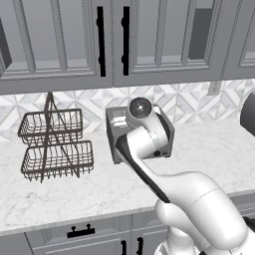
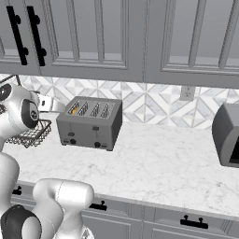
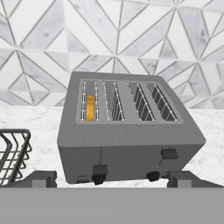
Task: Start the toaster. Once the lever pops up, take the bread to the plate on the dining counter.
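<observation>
The white arm is reaching up from the base and bending forward over the marble counter (image 1: 74, 199), its wrist hanging in front of the toaster (image 3: 131, 131) and facing it. In the hand view the gripper (image 3: 112, 178) is looking slightly down onto the toaster's front and top, its two dark fingertips (image 3: 41, 178) standing far apart at the bottom edge, jaws spread wide and holding nothing, short of the front panel.

The toaster is sitting on the counter against the patterned backsplash, just beside the two-tier wire basket (image 1: 55, 144). The bread (image 3: 90, 107) is sitting deep in the leftmost slot, showing merely as an orange sliver. The left lever (image 3: 100, 169) is sitting lower than the right lever (image 3: 169, 153).

In the left base view the arm is covering most of the toaster. A dark appliance (image 2: 228, 135) is being cut off by the right edge.
</observation>
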